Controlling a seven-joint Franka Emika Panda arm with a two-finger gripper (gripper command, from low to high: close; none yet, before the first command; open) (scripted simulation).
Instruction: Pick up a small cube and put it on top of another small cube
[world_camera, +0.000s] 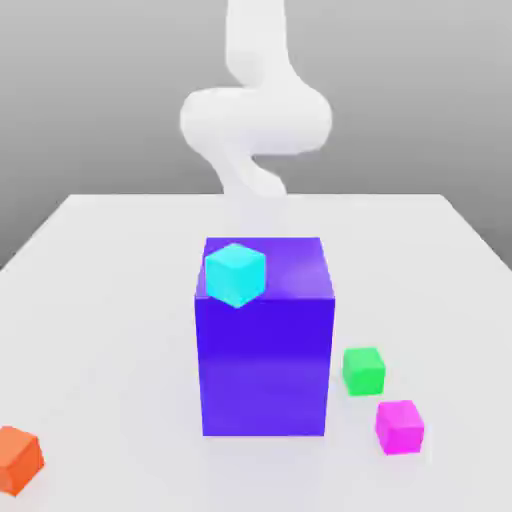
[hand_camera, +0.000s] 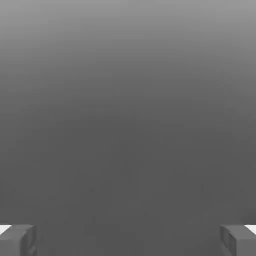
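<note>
In the exterior view a small cyan cube (world_camera: 236, 273) rests on the top of a large blue-purple block (world_camera: 265, 340), near its corner on the exterior view's left. On the white table (world_camera: 100, 300) lie a small green cube (world_camera: 363, 370) and a small magenta cube (world_camera: 400, 427) on the exterior view's right of the block, and a small orange cube (world_camera: 18, 460) at the near corner on the left. In the hand view my gripper (hand_camera: 128, 240) is open, its two grey fingertips (hand_camera: 17, 240) far apart with nothing between them, facing plain grey background.
The white arm (world_camera: 255, 120) curves up behind the table's far edge. The large block stands in the middle of the table and is much taller than the small cubes.
</note>
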